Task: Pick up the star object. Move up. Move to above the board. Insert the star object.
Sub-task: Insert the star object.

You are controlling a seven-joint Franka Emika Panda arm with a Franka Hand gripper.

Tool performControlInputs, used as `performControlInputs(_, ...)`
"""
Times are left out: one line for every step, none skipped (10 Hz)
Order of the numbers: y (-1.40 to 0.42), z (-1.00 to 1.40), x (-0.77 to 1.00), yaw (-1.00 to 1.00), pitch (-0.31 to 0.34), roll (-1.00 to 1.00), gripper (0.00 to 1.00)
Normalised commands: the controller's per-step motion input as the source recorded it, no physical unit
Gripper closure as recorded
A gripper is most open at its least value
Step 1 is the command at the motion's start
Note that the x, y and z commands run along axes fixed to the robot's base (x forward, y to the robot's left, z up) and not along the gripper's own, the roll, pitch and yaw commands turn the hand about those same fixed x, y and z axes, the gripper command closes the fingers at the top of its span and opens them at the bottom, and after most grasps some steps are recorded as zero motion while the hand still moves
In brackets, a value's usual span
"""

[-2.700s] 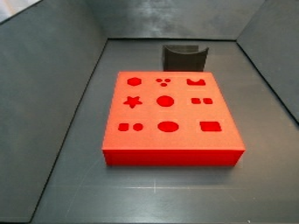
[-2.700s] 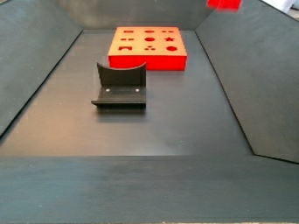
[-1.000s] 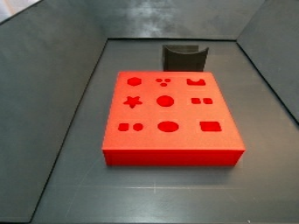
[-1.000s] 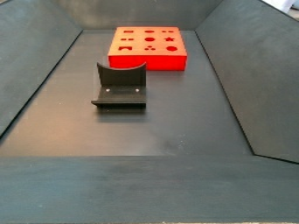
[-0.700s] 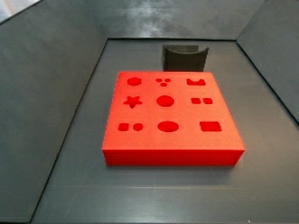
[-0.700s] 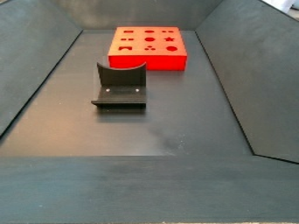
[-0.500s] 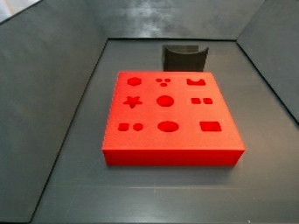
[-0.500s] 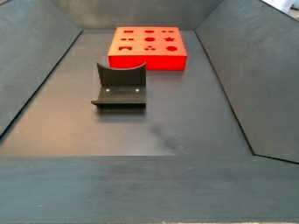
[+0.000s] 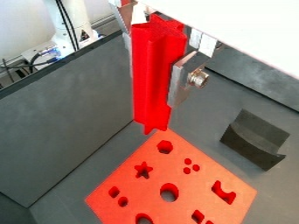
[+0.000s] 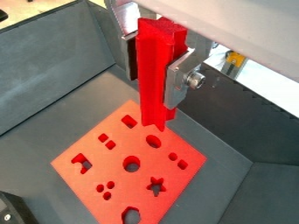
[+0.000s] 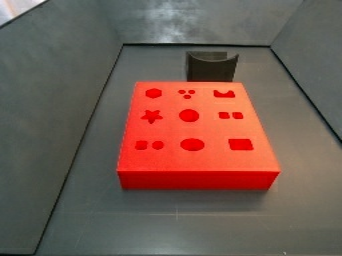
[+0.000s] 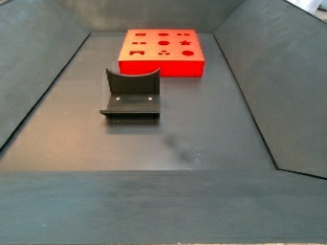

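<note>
My gripper (image 9: 159, 98) is shut on the star object (image 9: 155, 70), a tall red prism held upright between the silver fingers (image 9: 183, 80). It hangs high above the board (image 9: 126, 178), a flat red block with darker shaped holes, including a star hole (image 9: 145, 170). Another wrist view shows the same grip (image 10: 159, 87) on the star object (image 10: 156, 61) over the board (image 10: 142, 145). In both side views the board (image 11: 214, 130) (image 12: 163, 61) lies on the floor; gripper and star object are out of view there.
The dark fixture (image 11: 211, 66) stands on the floor behind the board, also seen in a side view (image 12: 130, 94) and a wrist view (image 9: 257, 140). Sloping grey walls (image 11: 60, 90) enclose the dark floor (image 12: 166, 144).
The red piece that showed at the top edge of a side view 2.7 s ago has left that view. Board and fixture have not moved.
</note>
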Motion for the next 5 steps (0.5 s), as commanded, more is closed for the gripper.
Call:
performControlInputs(0.0,-0.33,-0.08,0.0,0.0,0.03,1.0)
performControlInputs(0.02,-0.56,-0.11,0.0,0.0,0.01,1.0)
performControlInputs(0.07,-0.79,-0.13,0.0,0.0,0.0,1.0)
performControlInputs(0.08,-0.95,-0.14,0.0,0.0,0.0,1.0)
performControlInputs(0.03,-0.97,-0.15,-0.1,0.0,-0.06,1.0)
